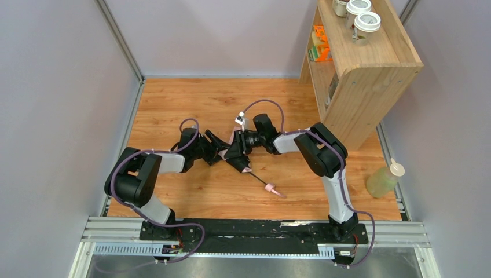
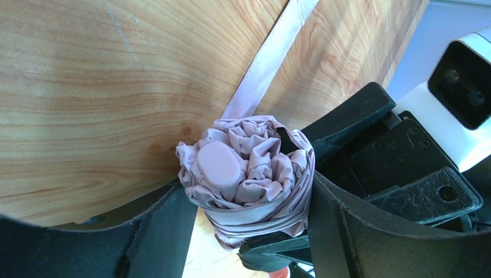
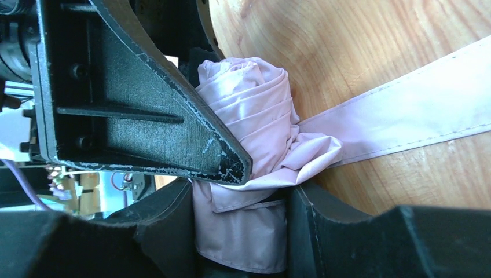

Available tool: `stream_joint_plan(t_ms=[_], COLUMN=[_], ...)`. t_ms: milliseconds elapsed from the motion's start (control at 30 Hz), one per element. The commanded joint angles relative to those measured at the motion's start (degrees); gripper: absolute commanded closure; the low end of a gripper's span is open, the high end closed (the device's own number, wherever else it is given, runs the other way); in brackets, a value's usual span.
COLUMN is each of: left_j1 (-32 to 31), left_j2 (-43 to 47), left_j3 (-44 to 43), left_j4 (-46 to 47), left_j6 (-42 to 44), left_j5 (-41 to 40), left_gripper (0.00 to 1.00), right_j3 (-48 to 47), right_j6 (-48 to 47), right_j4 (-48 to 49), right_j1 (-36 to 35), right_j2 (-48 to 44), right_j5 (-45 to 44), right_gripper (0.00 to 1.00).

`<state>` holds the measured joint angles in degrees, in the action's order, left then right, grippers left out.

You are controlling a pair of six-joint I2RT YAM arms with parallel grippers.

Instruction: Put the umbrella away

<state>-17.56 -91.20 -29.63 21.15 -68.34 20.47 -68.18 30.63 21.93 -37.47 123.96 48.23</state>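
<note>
Pale grey walls box in a light wooden table [image 1: 173,104], and right at its centre both arms have closed in on the compact pale pink folding umbrella [image 2: 255,174]. It lies on the table between the two wrists. Its thin black metal shaft [image 1: 259,178] pokes out toward the near edge and ends in a small pink handle [image 1: 272,189] resting on the wood. The right hand [image 3: 240,194] is clamped on the rolled canopy, with pink fabric filling the whole gap between its two black fingers. The left hand [image 2: 249,191] comes in from the other side and straddles the same bundle with its jaws spread wide. A sliver of table shows between one finger and the cloth, so it is not squeezing. From the left wrist we look straight down the end of the roll, where crumpled pink folds surround a rounded pink end cap [image 2: 219,164]. A flat pink closing strap [image 2: 267,63] trails loose across the wood, away from the bundle. The two hands sit tight against each other, and one black finger of the left crosses in front of the fabric in the right wrist view. Off at the far right corner stands a tall wooden shelf unit [image 1: 370,75] with white-lidded paper cups [image 1: 366,23] on top. A yellow-green plastic bottle [image 1: 385,179] sits just inside the table's right edge.
</note>
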Motion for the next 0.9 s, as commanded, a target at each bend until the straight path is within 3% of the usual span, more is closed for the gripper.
stream_joint_plan(t_ms=[0, 200, 267, 333, 467, 533, 600, 767, 867], left_j1=[-1.07, -1.07, -1.33, -1.42, -1.60, -1.60, -1.60, -1.60, -1.60], left_j2=[-6.09, -6.63, -6.71, -7.06, -7.50, -7.68, -7.94, -8.47, -8.03], left_j3=[2.39, 2.20, 2.64, 3.35, 4.22, 4.58, 5.10, 6.25, 6.60], left_j4=[-13.41, -11.83, -10.95, -9.03, -8.67, -9.02, -8.93, -7.88, -7.87], left_j6=[3.91, 3.03, 2.77, 1.98, 1.54, 1.71, 1.71, 1.63, 1.89], left_j5=[-2.10, -1.66, -1.92, -1.66, -2.10, -2.71, -2.72, -3.07, -3.24], left_gripper=[0.27, 0.37, 0.47, 0.69, 0.83, 0.87, 0.90, 0.92, 0.92], right_j3=[2.09, -0.28, -0.90, -1.42, -1.60, -2.48, -3.36, -3.01, -3.53], right_j6=[8.73, 9.45, 9.18, 7.52, 4.09, -0.37, -4.07, -9.88, -14.62], right_j4=[6.87, 6.54, 6.02, 4.36, -2.06, -9.06, -16.54, -26.48, -30.71], right_j1=[-0.58, -0.67, -0.76, -0.85, -0.76, -1.11, -1.55, -2.86, -4.09], right_j2=[3.48, 4.53, 4.80, 4.62, 2.87, 1.29, -0.64, -7.93, -11.80], right_j5=[8.80, 12.59, 13.56, 13.47, 8.83, 3.39, -4.07, -18.75, -25.70], right_gripper=[1.00, 1.00, 1.00, 1.00, 0.97, 0.83, 0.58, 0.21, 0.08])
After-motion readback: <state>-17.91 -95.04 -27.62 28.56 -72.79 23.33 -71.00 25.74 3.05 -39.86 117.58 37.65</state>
